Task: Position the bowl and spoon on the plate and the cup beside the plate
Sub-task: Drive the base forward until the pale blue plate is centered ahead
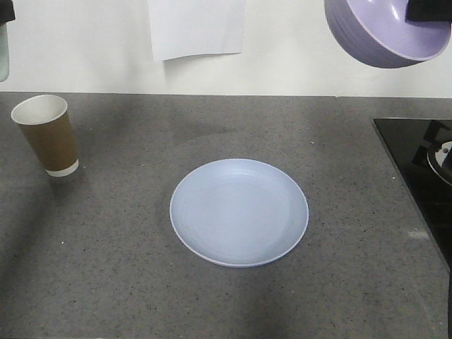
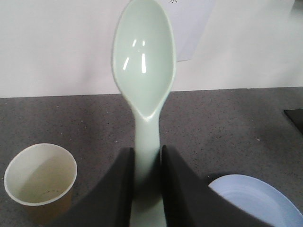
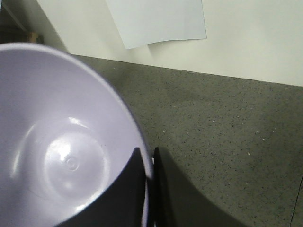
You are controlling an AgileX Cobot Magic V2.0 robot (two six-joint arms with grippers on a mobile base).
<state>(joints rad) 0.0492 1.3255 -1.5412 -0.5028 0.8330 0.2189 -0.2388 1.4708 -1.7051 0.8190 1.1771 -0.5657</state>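
The pale blue plate (image 1: 239, 211) lies flat in the middle of the grey counter, and its edge shows in the left wrist view (image 2: 258, 201). The brown paper cup (image 1: 48, 134) stands upright at the far left (image 2: 40, 177). My left gripper (image 2: 147, 158) is shut on the handle of the mint-white spoon (image 2: 144, 56), whose scoop points up and away. High at the top right hangs the lavender bowl (image 1: 385, 32), tilted. My right gripper (image 3: 148, 161) is shut on the bowl's rim (image 3: 61, 142), one finger inside and one outside.
A black glass cooktop (image 1: 420, 162) takes up the right edge of the counter (image 1: 127, 268). A white sheet of paper (image 1: 198, 28) hangs on the wall behind.
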